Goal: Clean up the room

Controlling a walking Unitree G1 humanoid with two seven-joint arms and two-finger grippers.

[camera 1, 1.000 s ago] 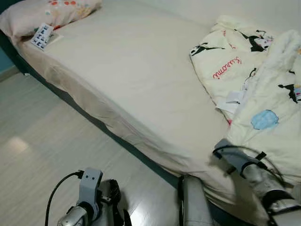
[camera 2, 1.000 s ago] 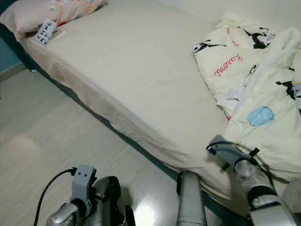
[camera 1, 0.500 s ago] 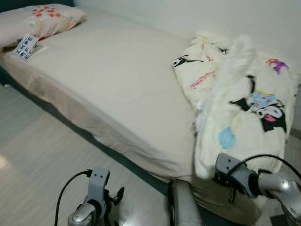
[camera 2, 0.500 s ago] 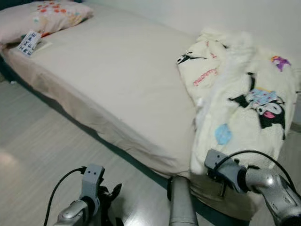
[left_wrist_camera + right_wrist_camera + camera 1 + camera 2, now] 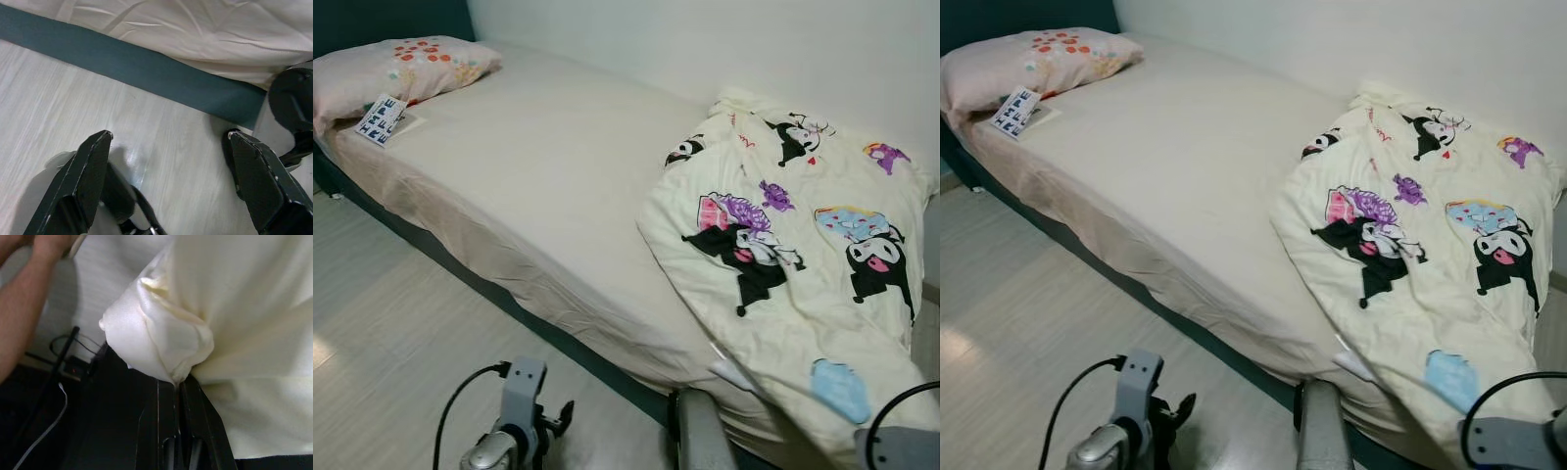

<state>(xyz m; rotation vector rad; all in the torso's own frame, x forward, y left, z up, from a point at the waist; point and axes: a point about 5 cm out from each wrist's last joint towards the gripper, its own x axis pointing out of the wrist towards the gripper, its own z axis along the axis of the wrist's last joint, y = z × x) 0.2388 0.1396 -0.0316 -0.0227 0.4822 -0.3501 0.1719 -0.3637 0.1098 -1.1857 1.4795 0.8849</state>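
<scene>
Right claw (image 5: 175,382): its two black fingers are pinched together on a bunched corner of the cream quilt (image 5: 783,255), low at the foot end of the bed (image 5: 538,186); the pinch on a corner looks meant for pulling the cover flat.
Left claw (image 5: 168,186): fingers spread wide with nothing between them, hanging over the pale wood floor (image 5: 382,323) beside the bed's dark base; judged idle.
Quilt: spread print-up over the foot half of the mattress, its near edge spilling over the bedside toward the right arm; the head half lies bare.
Pillow (image 5: 401,64): at the head end, with a small printed card (image 5: 382,119) just beside it on the sheet.
Person: a bare forearm (image 5: 19,313) reaches in at the edge of the right wrist view, apart from the claw; what it is doing cannot be told.
Hidden: the right arm is cut off at the frame corner, and the quilt's far side runs out of view.
</scene>
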